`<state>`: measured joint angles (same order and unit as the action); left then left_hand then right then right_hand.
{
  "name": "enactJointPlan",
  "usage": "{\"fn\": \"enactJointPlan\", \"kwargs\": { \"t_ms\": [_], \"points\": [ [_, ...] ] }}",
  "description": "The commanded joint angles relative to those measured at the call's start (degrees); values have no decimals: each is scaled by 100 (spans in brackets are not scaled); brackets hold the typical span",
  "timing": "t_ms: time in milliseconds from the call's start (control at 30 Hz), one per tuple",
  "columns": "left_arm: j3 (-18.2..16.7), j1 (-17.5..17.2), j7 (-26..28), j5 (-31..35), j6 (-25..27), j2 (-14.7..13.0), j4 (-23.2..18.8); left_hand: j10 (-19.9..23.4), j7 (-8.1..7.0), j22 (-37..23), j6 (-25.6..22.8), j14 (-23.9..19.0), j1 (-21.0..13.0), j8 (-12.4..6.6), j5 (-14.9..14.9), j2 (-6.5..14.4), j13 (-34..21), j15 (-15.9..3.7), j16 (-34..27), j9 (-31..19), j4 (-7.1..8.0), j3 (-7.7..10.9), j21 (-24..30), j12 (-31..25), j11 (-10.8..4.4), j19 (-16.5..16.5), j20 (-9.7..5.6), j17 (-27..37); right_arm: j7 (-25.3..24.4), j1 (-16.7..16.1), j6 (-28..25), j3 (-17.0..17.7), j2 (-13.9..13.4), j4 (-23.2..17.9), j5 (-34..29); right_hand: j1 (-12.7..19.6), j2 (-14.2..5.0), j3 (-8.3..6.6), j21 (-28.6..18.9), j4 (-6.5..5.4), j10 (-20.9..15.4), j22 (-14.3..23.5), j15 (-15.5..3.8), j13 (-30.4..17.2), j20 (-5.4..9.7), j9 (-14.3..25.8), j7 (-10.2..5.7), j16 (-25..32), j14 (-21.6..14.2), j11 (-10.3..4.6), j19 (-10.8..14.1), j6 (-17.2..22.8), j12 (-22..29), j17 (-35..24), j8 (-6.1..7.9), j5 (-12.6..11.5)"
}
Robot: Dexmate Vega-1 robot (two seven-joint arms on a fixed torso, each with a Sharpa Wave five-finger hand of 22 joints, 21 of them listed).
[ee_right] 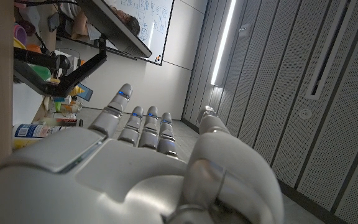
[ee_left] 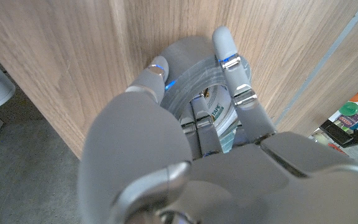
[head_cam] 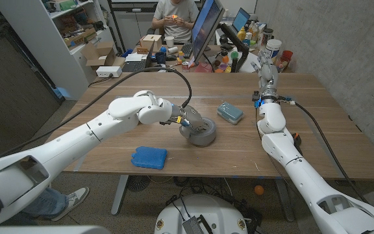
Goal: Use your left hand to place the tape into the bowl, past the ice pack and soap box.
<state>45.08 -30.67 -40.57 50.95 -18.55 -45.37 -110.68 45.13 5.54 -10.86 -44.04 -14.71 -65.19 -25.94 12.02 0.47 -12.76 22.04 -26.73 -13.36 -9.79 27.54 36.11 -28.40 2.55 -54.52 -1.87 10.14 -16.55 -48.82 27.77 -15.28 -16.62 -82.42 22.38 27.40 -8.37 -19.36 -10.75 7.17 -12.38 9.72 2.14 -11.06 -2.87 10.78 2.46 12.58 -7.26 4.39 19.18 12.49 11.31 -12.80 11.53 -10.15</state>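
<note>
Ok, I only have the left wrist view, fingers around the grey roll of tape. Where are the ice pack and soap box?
Observer: The blue rectangular ice pack lies left of the left hand and its grey roll of tape, nearer the front edge. The teal soap box lies to their right, farther back.
Operator: And the right hand?
Observer: The right hand is at the wooden table's far right, holding nothing.

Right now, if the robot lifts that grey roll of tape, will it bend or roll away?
The grey roll of tape looks thick and round, so it probably stays stiff. It lies flat on the wooden table, so it likely won't roll unless tipped on edge. The left hand has fingers around it, which should steady it.
</note>
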Motion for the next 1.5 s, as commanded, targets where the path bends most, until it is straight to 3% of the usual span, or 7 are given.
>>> {"fn": "enactJointPlan", "kwargs": {
  "t_ms": [33,967,1500],
  "points": [
    [-130,-40,135,8,98,-67,-128,1252,-349,-18,-1292,-4965,-345,-29,9,424,-1080,-3295,-12,-3,25,14,51,-291,-870,6,-2,354,-76,-6,-139,-31,-45,-136,-81,-18,12,30,-30,-8,-20,12,24,-10,2,25,-26,31,-35,-2,-20,32,14,-6,-19,-12],
    [-613,6,598,-295,592,-113,-399,1252,-333,-12,-1268,-4977,-351,-38,15,422,-1240,-3288,40,-16,26,25,155,-261,-871,50,7,398,-144,14,-275,-50,-94,-236,-111,-22,19,46,-32,-1,-13,12,27,-11,-3,25,-28,30,-39,-12,-20,33,10,-2,-19,-12],
    [-972,-140,864,-729,1068,-358,-697,1276,-339,-8,-1282,-4991,-347,-53,19,423,-1314,-3281,59,-23,30,33,210,-245,-848,70,15,424,-78,61,-352,-42,-156,-245,-102,-27,21,55,-34,-1,-15,12,25,-11,-20,25,-28,30,-40,-1,-18,32,10,-1,-20,-13]
  ]
}}
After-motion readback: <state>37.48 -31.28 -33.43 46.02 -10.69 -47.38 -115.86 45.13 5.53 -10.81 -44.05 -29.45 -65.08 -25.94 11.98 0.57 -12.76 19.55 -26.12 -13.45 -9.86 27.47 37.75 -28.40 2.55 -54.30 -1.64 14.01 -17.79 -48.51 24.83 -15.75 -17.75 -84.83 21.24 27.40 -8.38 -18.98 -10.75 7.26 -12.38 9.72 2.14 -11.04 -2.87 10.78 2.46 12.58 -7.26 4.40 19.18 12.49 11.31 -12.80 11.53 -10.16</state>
